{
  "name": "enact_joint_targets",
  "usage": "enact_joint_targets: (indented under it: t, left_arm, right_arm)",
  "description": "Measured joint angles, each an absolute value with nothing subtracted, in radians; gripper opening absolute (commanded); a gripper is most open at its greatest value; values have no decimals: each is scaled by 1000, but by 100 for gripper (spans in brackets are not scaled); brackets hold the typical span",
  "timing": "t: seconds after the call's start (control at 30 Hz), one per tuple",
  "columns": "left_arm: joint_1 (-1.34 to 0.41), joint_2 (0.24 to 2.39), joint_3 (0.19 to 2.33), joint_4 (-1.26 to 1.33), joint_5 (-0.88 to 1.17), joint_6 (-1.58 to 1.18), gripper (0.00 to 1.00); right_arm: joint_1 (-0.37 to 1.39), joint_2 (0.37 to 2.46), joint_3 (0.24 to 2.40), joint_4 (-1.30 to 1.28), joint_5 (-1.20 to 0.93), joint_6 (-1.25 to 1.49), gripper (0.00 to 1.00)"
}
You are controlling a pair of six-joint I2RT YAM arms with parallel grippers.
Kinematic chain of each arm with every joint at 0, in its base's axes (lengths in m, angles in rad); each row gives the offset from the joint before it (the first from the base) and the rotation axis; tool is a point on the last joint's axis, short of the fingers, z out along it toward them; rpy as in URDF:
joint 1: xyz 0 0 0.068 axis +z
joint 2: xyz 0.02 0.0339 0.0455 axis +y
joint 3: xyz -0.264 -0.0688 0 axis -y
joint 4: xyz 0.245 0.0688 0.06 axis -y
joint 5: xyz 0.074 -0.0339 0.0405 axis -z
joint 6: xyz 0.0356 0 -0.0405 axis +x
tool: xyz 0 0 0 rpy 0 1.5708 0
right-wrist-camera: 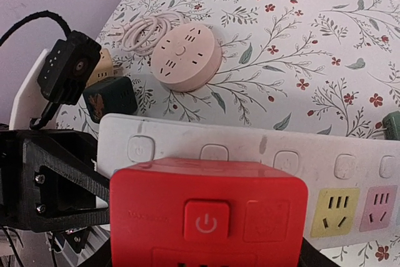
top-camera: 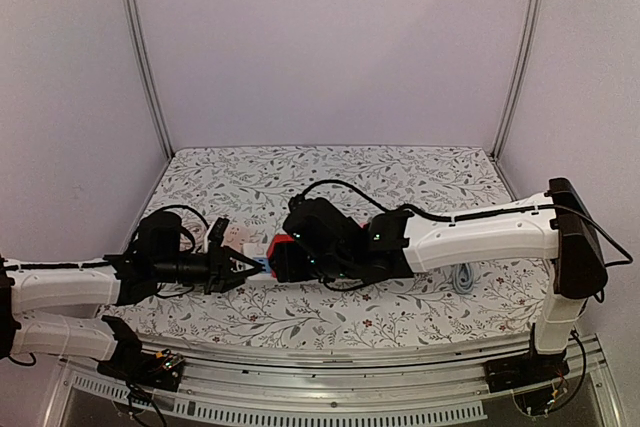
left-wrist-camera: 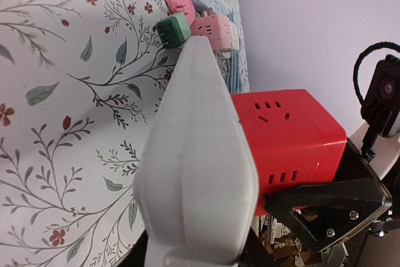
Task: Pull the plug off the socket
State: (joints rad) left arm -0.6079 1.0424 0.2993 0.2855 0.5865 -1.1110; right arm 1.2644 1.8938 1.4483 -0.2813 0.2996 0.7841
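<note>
Trouble is brewing in the middle of the top view. The left claw [top-camera: 238, 269] is pressing tight on the end of the white socket strip [top-camera: 240, 239]. The right claw [top-camera: 282, 259] is pinching the red plug [top-camera: 285, 244], which is sitting pushed into that strip. Both arms are crowding one spot, so a crooked pull is risking a knock between them. The bench [top-camera: 420, 172] is wearing a leafy, flowered cover. Pale lilac walls [top-camera: 330, 37] and metal posts [top-camera: 143, 57] are closing it in on three sides. A grey cable [top-camera: 462, 278] is lying off to the right.

Left wrist view now: the strip's end is filling the frame, and the plug is sitting flush against the strip, as far as I can tell. If the hold on this smooth end is slipping, the whole strip is coming along with the plug. A green block [left-wrist-camera: 173, 30] and pink blocks [left-wrist-camera: 212, 29] are sitting beyond.

Right wrist view: the plug's power button is facing us, with the strip running behind it. A tilted tug is threatening to jam the pins. A round pink socket hub [right-wrist-camera: 186, 57] with its white cord [right-wrist-camera: 145, 32] is lying well apart.
</note>
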Motion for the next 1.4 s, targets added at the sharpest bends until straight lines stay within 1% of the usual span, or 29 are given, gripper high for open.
enact_joint_targets:
  t: [0.07, 0.1, 0.5, 0.87, 1.4]
  left_arm:
    - [-608, 1043, 299, 286, 587, -1111, 1]
    - [-608, 1043, 299, 286, 587, -1111, 0]
    - [-606, 1044, 299, 284, 578, -1112, 0]
    - [-601, 1048, 300, 284, 576, -1112, 0]
    - [-599, 1046, 310, 250, 554, -1103, 0]
  right_arm:
    - [1264, 1894, 1448, -281, 302, 789, 41]
    - [1264, 1894, 1448, -281, 304, 794, 41]
    - [1250, 1893, 1427, -243, 291, 886, 41]
    - [1244, 1892, 1417, -219, 280, 879, 41]
    - [1296, 2004, 1646, -472, 393, 822, 40]
